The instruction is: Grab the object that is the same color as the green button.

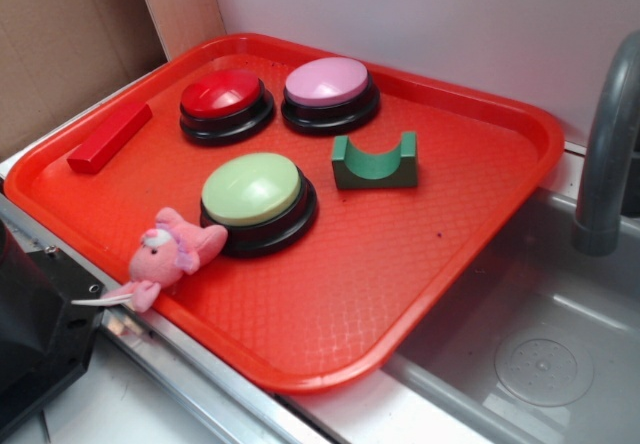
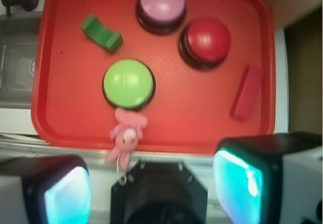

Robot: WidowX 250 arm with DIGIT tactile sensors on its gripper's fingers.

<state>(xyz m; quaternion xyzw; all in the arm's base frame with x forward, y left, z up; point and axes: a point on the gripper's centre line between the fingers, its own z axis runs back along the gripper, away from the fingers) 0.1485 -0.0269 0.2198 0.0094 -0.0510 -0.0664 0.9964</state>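
End effector [image 2: 151,183] fingers [image 2: 242,181] stand wide apart at the bottom of the wrist frame, holding and touching nothing. One red tray [image 1: 420,294] carries three dome buttons: one green button [image 1: 252,190], one red [image 1: 222,95], one pink [image 1: 328,82]. One green arch block [image 1: 375,161] lies just right of the green button, apart from it. One red bar [image 1: 108,138] sits upper left; one pink plush [image 1: 168,254] touches the green button's base.
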